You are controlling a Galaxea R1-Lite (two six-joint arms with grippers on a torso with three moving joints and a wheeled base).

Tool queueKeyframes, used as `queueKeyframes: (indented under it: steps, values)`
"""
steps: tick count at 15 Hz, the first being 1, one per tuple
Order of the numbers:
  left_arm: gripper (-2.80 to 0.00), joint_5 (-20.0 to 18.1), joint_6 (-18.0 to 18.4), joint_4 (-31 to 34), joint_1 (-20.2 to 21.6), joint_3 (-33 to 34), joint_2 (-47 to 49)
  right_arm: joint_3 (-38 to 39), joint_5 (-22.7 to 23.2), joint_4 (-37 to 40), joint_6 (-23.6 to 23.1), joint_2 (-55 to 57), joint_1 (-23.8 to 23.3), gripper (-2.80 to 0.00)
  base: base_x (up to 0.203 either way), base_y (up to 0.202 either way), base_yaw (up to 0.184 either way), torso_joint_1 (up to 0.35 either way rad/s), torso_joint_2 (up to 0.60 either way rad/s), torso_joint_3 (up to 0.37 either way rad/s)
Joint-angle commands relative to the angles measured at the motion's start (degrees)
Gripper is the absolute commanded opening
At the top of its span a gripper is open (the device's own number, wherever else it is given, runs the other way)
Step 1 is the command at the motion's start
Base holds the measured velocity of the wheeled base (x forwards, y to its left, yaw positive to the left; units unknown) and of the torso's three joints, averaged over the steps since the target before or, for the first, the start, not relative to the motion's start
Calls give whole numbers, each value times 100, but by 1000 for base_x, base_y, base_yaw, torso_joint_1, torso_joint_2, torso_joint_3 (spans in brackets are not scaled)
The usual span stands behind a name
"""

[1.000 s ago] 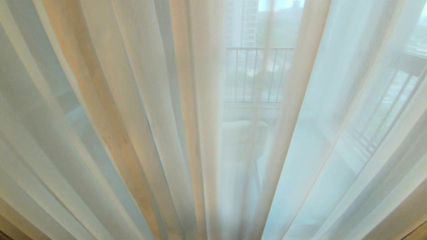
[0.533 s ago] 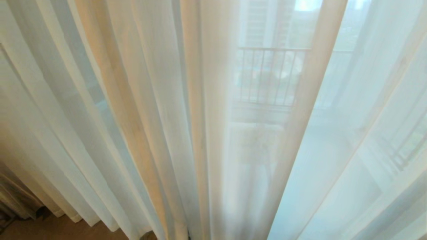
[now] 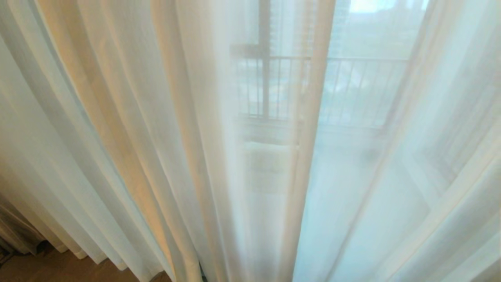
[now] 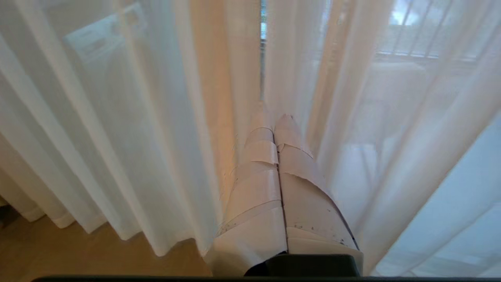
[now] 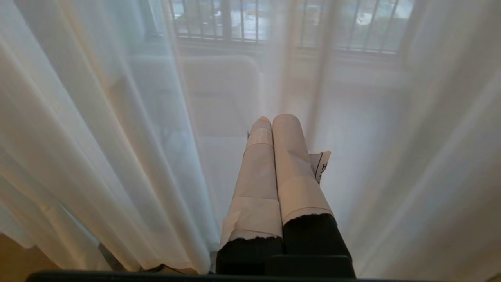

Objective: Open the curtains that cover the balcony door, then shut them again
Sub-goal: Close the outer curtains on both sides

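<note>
Hanging floor-length with pleats running vertically, sheer white curtains (image 3: 164, 129) drawn across the whole near view, hems on the wood floor (image 3: 58, 270) at lower left. Clenched empty, left gripper (image 4: 274, 117) and right gripper (image 5: 274, 117) pointing at the fabric.

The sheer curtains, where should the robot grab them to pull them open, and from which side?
Probably at the free vertical edge where the two sheer curtains part, the slit just beyond the shut left gripper. Come straight in from the room side and pinch that hanging edge.
</note>
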Motion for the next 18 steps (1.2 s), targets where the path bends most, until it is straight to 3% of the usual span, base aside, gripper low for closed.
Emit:
queueKeyframes:
  steps: [1, 9, 18]
  values:
    - [-280, 1, -3, 0, -1, 0, -2, 5, 0, -3, 1, 7, -2, -280, -2, -194, -51, -1, 2, 2]
    - [-280, 1, -3, 0, -1, 0, -2, 5, 0, -3, 1, 7, -2, -280, -1, -187, -140, 4, 3, 3]
    - [-280, 1, -3, 0, -1, 0, -2, 5, 0, -12, 1, 7, -2, -280, 0, -192, -10, 1, 3, 2]
